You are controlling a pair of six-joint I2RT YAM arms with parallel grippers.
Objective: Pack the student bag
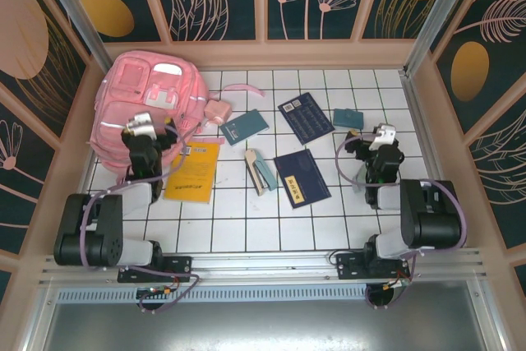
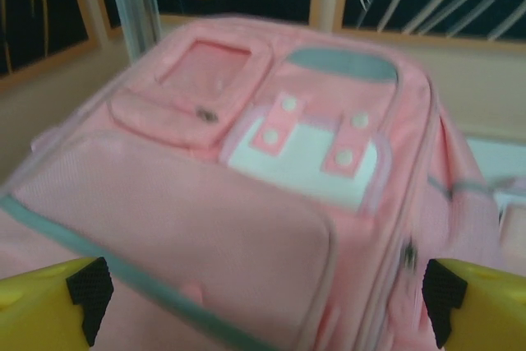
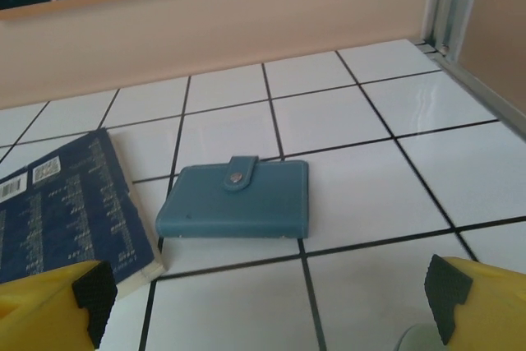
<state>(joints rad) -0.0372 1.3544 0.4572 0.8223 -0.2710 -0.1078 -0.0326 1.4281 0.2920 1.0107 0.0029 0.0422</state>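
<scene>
The student bag (image 1: 152,96) is a big pink backpack lying front-up at the table's far left. Its front pockets and white buckle patch (image 2: 304,158) show close up in the left wrist view. My left gripper (image 1: 149,131) hovers over the bag's near end, open, its yellow fingers (image 2: 49,302) wide apart with nothing between them (image 2: 263,306). At the right, my right gripper (image 1: 376,140) is open too and empty (image 3: 267,306). A small teal wallet (image 3: 234,200) lies on the tiles just beyond it, also seen from above (image 1: 348,117).
On the white tiles lie a yellow book (image 1: 195,170), a teal notebook (image 1: 244,127), two dark blue books (image 1: 306,117) (image 1: 301,177), a small tan-and-teal item (image 1: 260,172) and a pink pouch (image 1: 219,111). Patterned walls enclose the table on three sides.
</scene>
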